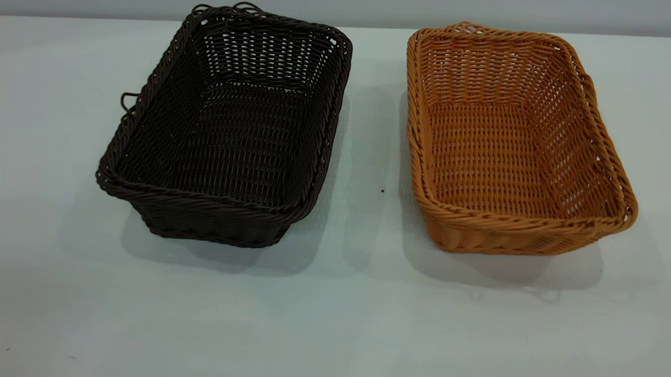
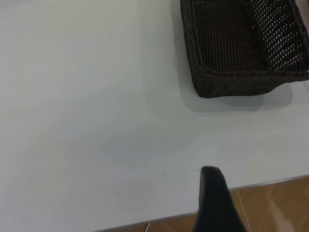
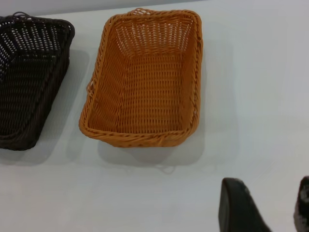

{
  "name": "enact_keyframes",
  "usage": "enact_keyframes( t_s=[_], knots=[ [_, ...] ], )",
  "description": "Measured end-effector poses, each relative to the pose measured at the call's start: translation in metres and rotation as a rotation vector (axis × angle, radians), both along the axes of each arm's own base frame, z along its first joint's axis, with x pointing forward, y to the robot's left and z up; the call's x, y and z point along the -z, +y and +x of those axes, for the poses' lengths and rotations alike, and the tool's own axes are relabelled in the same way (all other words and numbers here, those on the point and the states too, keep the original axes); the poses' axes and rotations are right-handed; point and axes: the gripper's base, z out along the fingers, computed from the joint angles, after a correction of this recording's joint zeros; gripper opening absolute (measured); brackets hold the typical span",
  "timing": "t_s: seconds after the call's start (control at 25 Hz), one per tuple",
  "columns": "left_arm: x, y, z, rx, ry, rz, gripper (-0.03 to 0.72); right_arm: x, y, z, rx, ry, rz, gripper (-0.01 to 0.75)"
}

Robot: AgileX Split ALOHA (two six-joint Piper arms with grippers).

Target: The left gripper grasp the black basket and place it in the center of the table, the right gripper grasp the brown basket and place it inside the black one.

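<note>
Two woven baskets sit side by side on the table [image 1: 328, 326], apart from each other with a bare strip between them. The black basket [image 1: 223, 131] is on the left of the exterior view, the brown basket [image 1: 516, 140] on the right; both are upright and hold nothing. Neither arm appears in the exterior view. In the left wrist view only one dark fingertip of the left gripper [image 2: 215, 203] shows near the table's edge, well apart from the black basket, which is cut off by the frame; its grip cannot be told. In the right wrist view the right gripper [image 3: 270, 208] shows two fingers spread apart, holding nothing, well apart from the brown basket. No writing is readable.
</note>
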Motion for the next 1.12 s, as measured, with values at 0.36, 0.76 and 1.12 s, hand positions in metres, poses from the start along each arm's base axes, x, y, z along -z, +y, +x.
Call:
enact_keyframes(
  t_s=[0.36, 0.76, 1.12],
  knots=[
    [-0.001, 0.002, 0.004, -0.072, 0.025, -0.044, 0.411, 0.0, 0.0, 0.002, 0.0, 0.014, -0.003, 0.253],
    [-0.012, 0.004, 0.107, -0.137, 0.209, -0.01, 0.411, 0.012, 0.015, 0.068, -0.129, 0.456, -0.11, 0.564],
    [0.009, 0.001, 0.223, -0.085, 0.359, 0.062, 0.411, 0.043, 0.045, 0.147, -0.166, 0.651, 0.119, 0.582]
  ],
)
